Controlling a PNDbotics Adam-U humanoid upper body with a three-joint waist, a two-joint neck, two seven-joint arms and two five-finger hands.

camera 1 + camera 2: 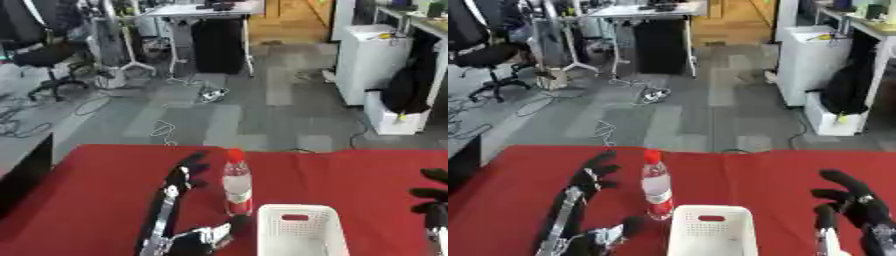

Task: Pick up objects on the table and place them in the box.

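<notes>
A clear plastic bottle (236, 187) with a red cap and a red label stands upright on the red table (96, 190). My left hand (181, 177) reaches forward just left of it, fingers straight and spread, not touching it. A white plastic basket (297, 230) sits at the near edge, just right of the bottle. At the right edge my right hand (852, 200) rests with its fingers relaxed and raised, holding nothing.
Past the table's far edge lies grey carpet with loose cables (162, 130), an office chair (44, 55) at the far left, a desk (206, 30) and white cabinets (376, 60) at the right. A dark object (22, 175) stands beside the table's left edge.
</notes>
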